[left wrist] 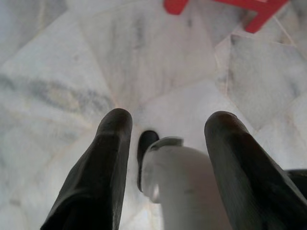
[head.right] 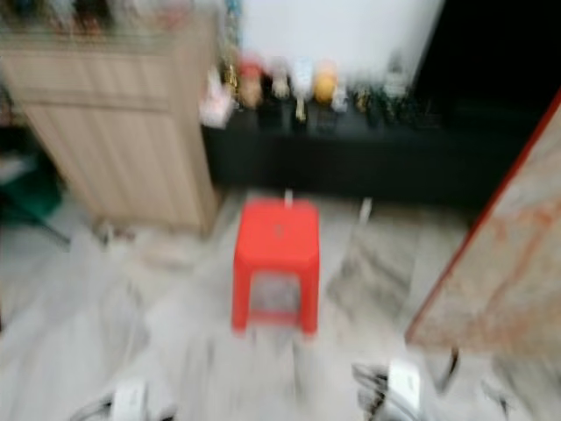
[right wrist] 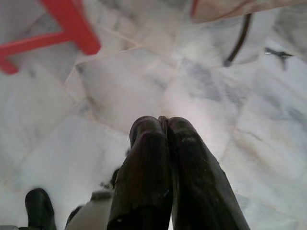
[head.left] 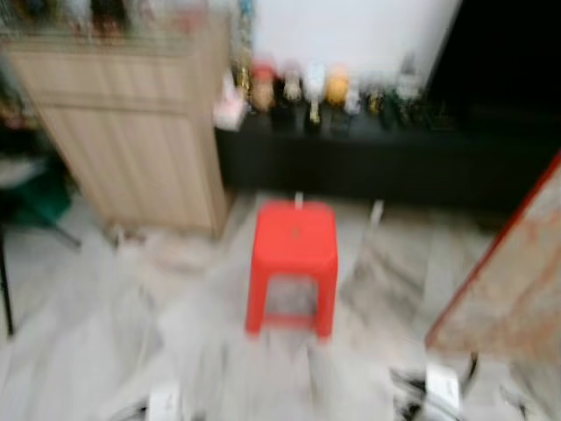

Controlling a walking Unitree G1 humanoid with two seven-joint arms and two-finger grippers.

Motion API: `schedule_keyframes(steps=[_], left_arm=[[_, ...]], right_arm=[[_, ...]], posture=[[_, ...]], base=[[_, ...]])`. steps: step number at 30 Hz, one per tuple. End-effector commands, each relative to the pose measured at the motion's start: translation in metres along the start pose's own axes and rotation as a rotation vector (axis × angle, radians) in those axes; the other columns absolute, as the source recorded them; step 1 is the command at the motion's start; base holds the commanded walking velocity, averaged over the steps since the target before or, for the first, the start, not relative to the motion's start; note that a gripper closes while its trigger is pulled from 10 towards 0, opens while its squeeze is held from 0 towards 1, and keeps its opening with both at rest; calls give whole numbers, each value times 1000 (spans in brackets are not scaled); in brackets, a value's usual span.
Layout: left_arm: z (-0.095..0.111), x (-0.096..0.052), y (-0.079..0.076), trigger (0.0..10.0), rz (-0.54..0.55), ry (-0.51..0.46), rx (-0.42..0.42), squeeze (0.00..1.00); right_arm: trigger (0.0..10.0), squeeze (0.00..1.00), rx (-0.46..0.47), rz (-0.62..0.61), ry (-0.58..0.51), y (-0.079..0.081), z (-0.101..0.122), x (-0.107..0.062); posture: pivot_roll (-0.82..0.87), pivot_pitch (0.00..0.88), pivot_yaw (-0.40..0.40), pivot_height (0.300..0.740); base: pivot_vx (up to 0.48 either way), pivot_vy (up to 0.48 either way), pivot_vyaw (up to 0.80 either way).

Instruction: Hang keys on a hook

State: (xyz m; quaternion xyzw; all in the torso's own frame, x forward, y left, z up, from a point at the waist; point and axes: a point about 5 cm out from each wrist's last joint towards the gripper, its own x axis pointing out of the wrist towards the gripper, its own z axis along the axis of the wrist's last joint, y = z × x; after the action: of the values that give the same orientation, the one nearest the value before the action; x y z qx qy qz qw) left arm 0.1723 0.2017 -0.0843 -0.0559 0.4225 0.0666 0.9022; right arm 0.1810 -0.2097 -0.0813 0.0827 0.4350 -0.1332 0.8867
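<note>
Marble floor (head.left: pixel 175 342) stretches ahead of you, blurred, with a red stool (head.left: pixel 293 263) standing in front of a low dark bench (head.left: pixel 368 158) crowded with figurines. Beside that stool, your left pincer (left wrist: pixel 165 127) hangs with fingers spread and empty; your right pincer (right wrist: pixel 160 127) points at the floor, fingers pressed together. Neither keys nor hook can be made out, so you're likely walking to find them.

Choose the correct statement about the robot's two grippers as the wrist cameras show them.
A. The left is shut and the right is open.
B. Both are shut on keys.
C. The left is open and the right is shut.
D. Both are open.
C: the left gripper shows a wide gap between its black fingers, while the right gripper's fingers are pressed together above the marble floor, holding nothing visible.
</note>
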Motion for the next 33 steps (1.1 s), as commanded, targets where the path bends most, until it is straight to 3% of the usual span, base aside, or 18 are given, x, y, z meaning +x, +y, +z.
schedule_keyframes(steps=[1, 6, 13, 33], left_arm=[[-5, -1, 2, 10000, 1, 22, 15, 0], [-6, -1, 1, 10000, -4, 27, 21, 0], [-8, -2, 0, 10000, -15, 34, 62, 0], [-9, -2, -4, 10000, -23, 36, 80, 0]], right_arm=[[10000, 0, 1, 0, -8, 1, 3, 1], [10000, 0, -3, -5, -3, -1, 2, 0], [10000, 0, 0, -1, -8, -1, 0, 0], [10000, 0, 3, -7, -29, -3, 3, 0]], posture=[[63, 74, -69, 740], [62, 77, -70, 740], [59, 78, -70, 740], [60, 78, -72, 740]], base=[[0, 0, -781], [0, 0, -757], [0, 0, 0], [0, -361, 0]])
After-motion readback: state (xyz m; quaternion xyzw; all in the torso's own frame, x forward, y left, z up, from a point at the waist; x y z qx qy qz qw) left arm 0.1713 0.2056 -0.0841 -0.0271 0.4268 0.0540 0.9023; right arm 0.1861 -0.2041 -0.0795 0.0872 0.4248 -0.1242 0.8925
